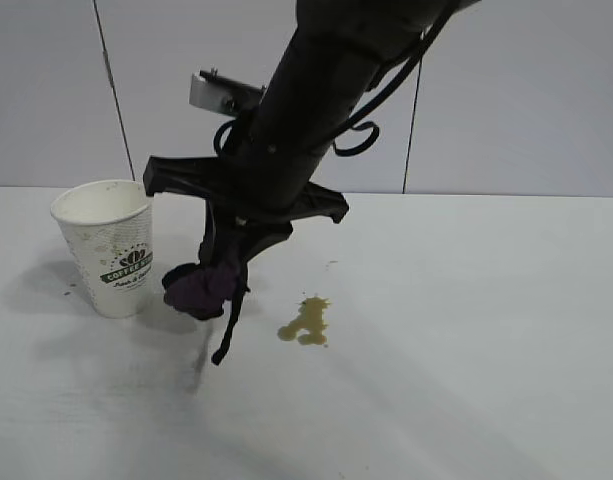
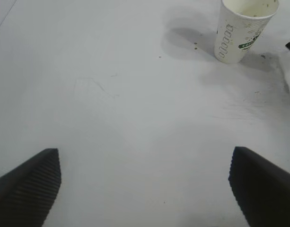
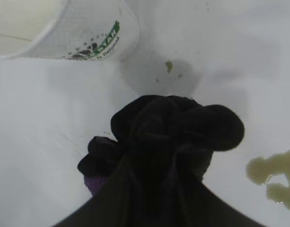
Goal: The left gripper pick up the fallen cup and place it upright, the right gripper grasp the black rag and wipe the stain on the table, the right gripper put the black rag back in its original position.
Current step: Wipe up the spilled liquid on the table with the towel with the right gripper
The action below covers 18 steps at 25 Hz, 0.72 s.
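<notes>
The right claw (image 1: 224, 275) pinches the black rag (image 1: 201, 288) above the counter (image 1: 466, 330), between the upright cup (image 1: 108, 248) and the stain (image 1: 306, 321). Wiping comes next: lower onto the blotch. The left claw (image 2: 145, 189) rests spread.

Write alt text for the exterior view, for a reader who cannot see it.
The right gripper holds a black rag just above a white table, between an upright paper cup and a small yellowish-brown stain. Its dark arm comes down from the top of the picture.
</notes>
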{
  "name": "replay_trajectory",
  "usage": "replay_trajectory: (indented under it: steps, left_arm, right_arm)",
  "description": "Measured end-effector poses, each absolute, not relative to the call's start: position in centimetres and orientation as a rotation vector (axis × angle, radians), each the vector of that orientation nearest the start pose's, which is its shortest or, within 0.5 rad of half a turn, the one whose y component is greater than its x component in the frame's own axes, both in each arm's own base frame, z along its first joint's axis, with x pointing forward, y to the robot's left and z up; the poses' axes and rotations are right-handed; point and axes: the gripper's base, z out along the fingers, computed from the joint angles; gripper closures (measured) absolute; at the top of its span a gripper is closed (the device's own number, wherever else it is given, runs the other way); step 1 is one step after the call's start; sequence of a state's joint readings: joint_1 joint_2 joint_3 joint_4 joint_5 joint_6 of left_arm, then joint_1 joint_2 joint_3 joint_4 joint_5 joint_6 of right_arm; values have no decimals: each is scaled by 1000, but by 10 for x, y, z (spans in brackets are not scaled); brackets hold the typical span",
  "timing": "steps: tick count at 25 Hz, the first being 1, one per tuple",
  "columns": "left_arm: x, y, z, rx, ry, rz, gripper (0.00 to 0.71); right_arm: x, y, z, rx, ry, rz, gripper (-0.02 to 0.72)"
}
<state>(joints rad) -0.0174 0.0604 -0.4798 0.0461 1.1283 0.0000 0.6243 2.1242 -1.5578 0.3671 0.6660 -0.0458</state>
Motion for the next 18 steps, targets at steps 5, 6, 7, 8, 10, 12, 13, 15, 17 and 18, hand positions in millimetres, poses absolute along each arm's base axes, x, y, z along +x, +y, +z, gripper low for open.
replay_trajectory:
  steps: [5, 6, 7, 8, 10, 12, 13, 15, 17, 18]
  left_arm:
    - [3, 4, 266, 17, 2192, 47, 14]
    - [3, 4, 266, 17, 2192, 47, 14]
    - [3, 4, 266, 17, 2192, 47, 14]
    - [3, 4, 266, 17, 2192, 47, 14]
    - [3, 4, 266, 17, 2192, 47, 14]
    - [3, 4, 266, 17, 2192, 47, 14]
    - [3, 4, 266, 17, 2192, 47, 14]
    - [3, 4, 266, 17, 2192, 47, 14]
    - [3, 4, 266, 17, 2192, 47, 14]
    - [3, 4, 266, 17, 2192, 47, 14]
  right_arm:
    - [359, 277, 142, -624, 2761, 452, 592]
    - [359, 275, 139, -628, 2780, 428, 592]
    - [358, 273, 137, -646, 2793, 396, 592]
    - [359, 271, 136, -654, 2799, 367, 592]
    - [359, 266, 136, -666, 2824, 318, 592]
    - [361, 257, 137, -665, 2852, 276, 592]
    - [362, 253, 138, -668, 2867, 254, 592]
    - [366, 239, 139, -671, 2891, 192, 592]
    - [373, 225, 139, -669, 2902, 130, 592]
    - [376, 218, 139, -658, 2902, 97, 592]
